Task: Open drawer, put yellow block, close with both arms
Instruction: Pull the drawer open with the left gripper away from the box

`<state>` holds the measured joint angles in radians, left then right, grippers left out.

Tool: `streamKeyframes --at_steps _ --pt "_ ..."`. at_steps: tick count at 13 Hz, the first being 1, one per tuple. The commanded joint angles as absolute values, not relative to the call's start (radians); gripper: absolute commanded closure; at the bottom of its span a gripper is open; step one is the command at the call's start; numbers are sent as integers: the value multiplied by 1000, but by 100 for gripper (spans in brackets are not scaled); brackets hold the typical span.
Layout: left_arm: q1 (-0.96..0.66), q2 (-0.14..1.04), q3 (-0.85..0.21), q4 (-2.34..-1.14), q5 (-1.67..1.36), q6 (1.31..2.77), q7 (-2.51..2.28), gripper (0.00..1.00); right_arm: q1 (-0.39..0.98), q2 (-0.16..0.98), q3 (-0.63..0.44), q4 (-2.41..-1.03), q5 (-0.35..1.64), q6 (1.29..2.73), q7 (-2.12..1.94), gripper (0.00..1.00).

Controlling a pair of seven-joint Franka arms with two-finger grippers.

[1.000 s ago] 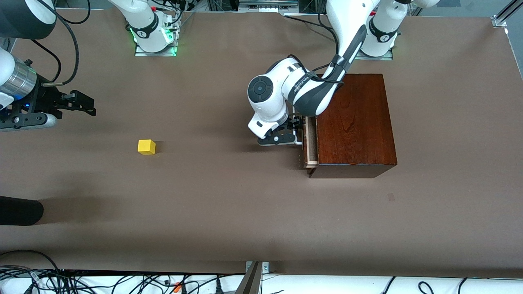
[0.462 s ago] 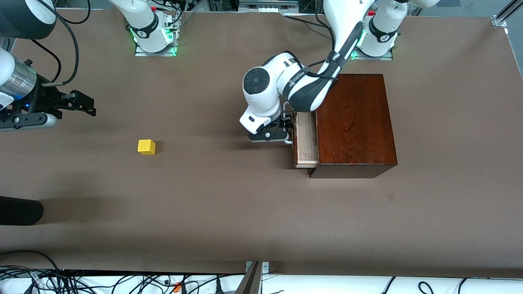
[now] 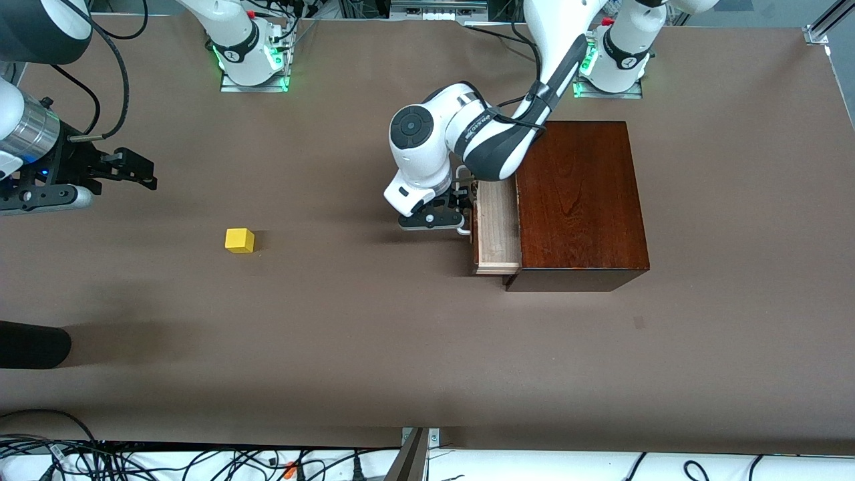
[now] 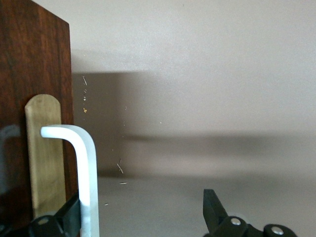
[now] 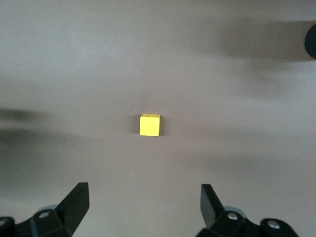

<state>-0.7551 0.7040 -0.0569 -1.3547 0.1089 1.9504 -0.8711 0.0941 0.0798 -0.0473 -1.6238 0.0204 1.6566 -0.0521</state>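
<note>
Left gripper (image 3: 461, 212) at drawer (image 3: 496, 230) front, fingers spread wide, 1 finger (image 4: 66, 217) hooked against white U-shaped handle (image 4: 84, 163); nothing clamped. Pale wood tray partly out of glossy reddish-brown box (image 3: 578, 204), slides toward right arm's end. Yellow block (image 3: 240, 240), small matte cube, on brown table (image 3: 374, 347), well apart from drawer, under right gripper (image 5: 143, 207), fingers spread, waiting.

So the worktop (image 3: 374, 347) is covered in a plain matte brown sheet, edge to edge. Sitting on it toward the left arm's end is a glossy reddish-brown wooden box (image 3: 578, 200), its pale wood drawer (image 3: 495, 230) slid partway out. Toward the right arm's end there's a little yellow block (image 3: 240, 240), well apart from the box, on its own.
</note>
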Motion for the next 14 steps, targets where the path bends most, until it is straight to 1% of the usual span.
streamKeyframes --at_steps 1,4,6,12,14 --pt "-761 750 -66 -1304 46 2008 -879 0 86 84 -40 -1605 15 1646 -43 0" --pt "-761 747 -61 -1293 46 1939 -835 0 86 84 -40 -1605 15 1646 -44 0" --pt "-761 747 -66 -1252 80 1881 -828 0 86 84 -40 -1605 15 1646 -44 0" --pt "-759 747 -68 -1207 84 1827 -825 0 86 84 -40 -1605 15 1644 -44 0" --pt "-759 739 -63 -1183 86 1761 -812 0 86 84 -40 -1605 15 1644 -44 0"
